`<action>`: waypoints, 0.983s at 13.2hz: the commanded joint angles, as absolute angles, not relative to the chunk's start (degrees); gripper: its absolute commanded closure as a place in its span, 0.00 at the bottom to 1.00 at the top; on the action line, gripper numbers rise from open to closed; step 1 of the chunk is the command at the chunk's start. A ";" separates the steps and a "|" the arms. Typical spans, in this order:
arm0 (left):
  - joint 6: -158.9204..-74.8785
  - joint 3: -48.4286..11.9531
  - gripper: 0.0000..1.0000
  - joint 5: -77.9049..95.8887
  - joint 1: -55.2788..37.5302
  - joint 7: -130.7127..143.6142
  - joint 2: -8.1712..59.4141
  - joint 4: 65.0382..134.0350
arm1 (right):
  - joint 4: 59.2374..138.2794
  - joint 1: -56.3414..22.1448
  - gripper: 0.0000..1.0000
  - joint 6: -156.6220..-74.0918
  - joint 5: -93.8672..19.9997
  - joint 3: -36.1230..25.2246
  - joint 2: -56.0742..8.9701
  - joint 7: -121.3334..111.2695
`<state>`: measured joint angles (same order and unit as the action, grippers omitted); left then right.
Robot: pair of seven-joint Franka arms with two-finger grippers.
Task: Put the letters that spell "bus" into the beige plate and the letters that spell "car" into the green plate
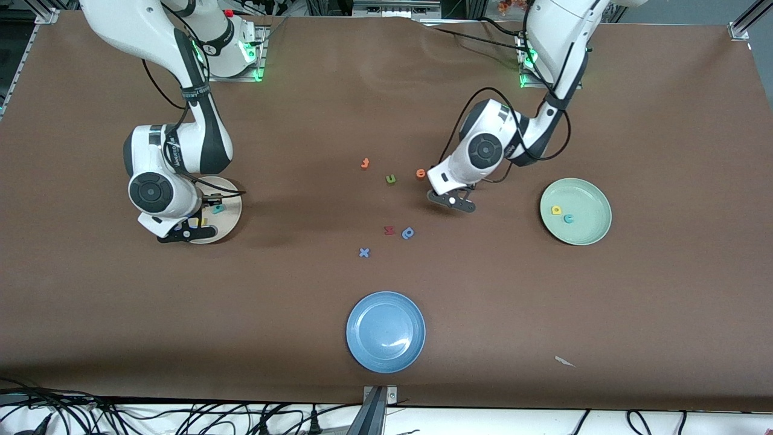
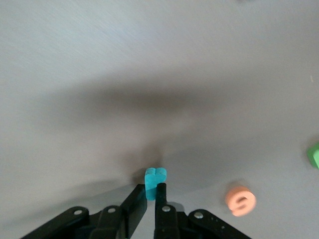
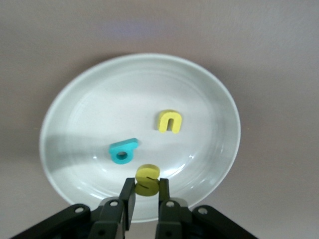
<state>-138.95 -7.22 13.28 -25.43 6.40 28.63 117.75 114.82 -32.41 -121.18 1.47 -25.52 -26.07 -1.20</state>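
Final placements in hand: right end effector, clenched on yellow "s", is held over beige plate; release is called for. Left end effector, low by the desk, is clamped on teal "r"; carriage to green plate is required.

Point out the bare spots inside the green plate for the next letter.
The green plate holds only a yellow letter and a teal letter, close together on the side toward the table's middle. The rest of its floor is bare. The loose letters cluster around the left gripper.
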 commanded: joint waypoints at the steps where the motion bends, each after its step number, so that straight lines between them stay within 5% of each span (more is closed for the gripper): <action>1: -132.99 -6.77 1.00 11.43 -14.45 -6.18 23.91 118.21 | 119.17 -32.26 0.88 -124.79 0.88 -25.58 -25.05 -3.34; 3: -130.36 -4.32 1.00 7.41 -9.78 -15.34 22.33 118.39 | 120.06 -32.17 0.85 -124.98 0.88 -25.66 -25.05 -3.43; 4: -129.04 -3.70 1.00 5.82 -8.36 -17.73 21.72 118.65 | 119.97 -32.25 0.65 -124.98 0.88 -25.66 -25.05 -3.43; 5: -126.94 -1.78 1.00 4.50 -8.00 -19.15 21.19 118.65 | 119.80 -32.26 0.14 -124.98 0.88 -25.66 -24.96 -3.43; 6: -124.65 -0.10 0.84 3.53 -8.00 -20.64 21.18 118.65 | 119.36 -32.26 0.01 -124.46 0.88 -25.66 -24.44 -3.34; 7: -124.19 1.30 0.83 2.82 -7.82 -23.26 21.27 118.83 | 117.96 -32.26 0.01 -123.41 0.88 -25.75 -23.39 -3.34; 9: -124.19 2.37 0.62 2.55 -6.42 -26.36 21.97 118.92 | 113.23 -32.26 0.01 -117.11 0.36 -25.66 -20.84 -2.64; 13: -124.10 2.55 0.49 1.67 -6.15 -25.50 21.80 118.74 | 96.46 -32.26 0.01 -99.45 -0.17 -25.66 -20.30 -2.55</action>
